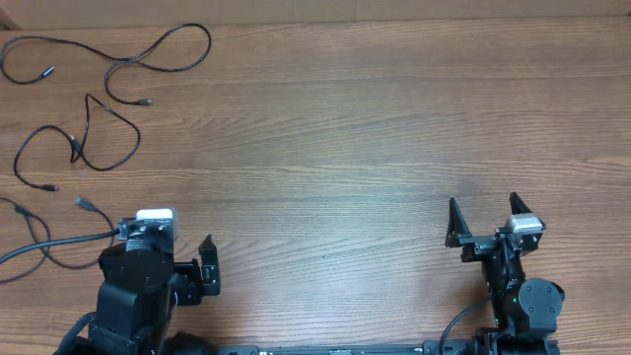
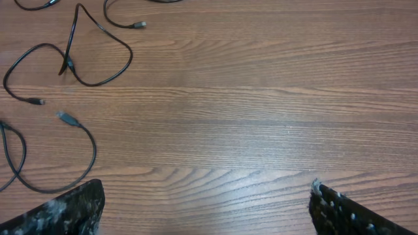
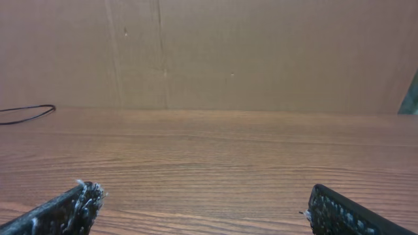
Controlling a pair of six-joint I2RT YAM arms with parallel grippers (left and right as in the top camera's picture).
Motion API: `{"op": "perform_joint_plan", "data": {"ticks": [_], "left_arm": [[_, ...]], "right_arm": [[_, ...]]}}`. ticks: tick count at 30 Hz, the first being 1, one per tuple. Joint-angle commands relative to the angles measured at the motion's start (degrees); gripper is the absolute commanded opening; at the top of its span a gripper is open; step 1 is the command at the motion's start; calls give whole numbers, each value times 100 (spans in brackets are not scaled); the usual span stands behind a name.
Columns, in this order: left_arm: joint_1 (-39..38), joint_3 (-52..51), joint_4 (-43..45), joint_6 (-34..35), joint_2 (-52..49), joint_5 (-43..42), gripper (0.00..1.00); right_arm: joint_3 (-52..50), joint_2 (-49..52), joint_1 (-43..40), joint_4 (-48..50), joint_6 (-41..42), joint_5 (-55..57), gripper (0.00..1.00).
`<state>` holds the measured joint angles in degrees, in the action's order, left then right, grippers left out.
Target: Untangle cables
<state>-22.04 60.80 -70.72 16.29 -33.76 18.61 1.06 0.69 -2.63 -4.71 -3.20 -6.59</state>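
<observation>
Three thin black cables lie apart as loose strands at the far left of the table. One long cable [image 1: 187,30] curves along the back. A looped cable [image 1: 104,138] lies below it, also in the left wrist view [image 2: 128,55]. A third cable [image 1: 39,237] lies at the left edge, its plug [image 2: 65,118] free. My left gripper [image 1: 166,237] [image 2: 206,196] is open and empty, to the right of the third cable. My right gripper [image 1: 483,212] [image 3: 202,199] is open and empty over bare wood at the front right, far from the cables.
The wooden table [image 1: 345,128] has a brown cardboard wall [image 3: 228,52] along its back edge. A bit of black cable [image 3: 26,114] shows at the far left of the right wrist view. Both arm bases stand at the front edge.
</observation>
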Motion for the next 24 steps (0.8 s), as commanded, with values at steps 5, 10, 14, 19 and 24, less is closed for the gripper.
{"op": "perform_joint_plan", "data": {"ticks": [5,10,14,19,24], "left_arm": [[-15,72,15,-46,2,-46,100],[-15,72,15,-46,2,-46,99],[-15,72,17,-46,2,-46,99],[-15,72,-28,-44,2,-68,99],[-15,72,-42,-42,2,-601,100]], "right_arm": [[-59,-52,-28,33,17,50,100],[-59,-52,-28,33,17,50,100],[-59,-52,-28,33,17,50,100],[-59,-52,-28,33,17,50,100],[-59,-52,-28,33,17,50,100]]}}
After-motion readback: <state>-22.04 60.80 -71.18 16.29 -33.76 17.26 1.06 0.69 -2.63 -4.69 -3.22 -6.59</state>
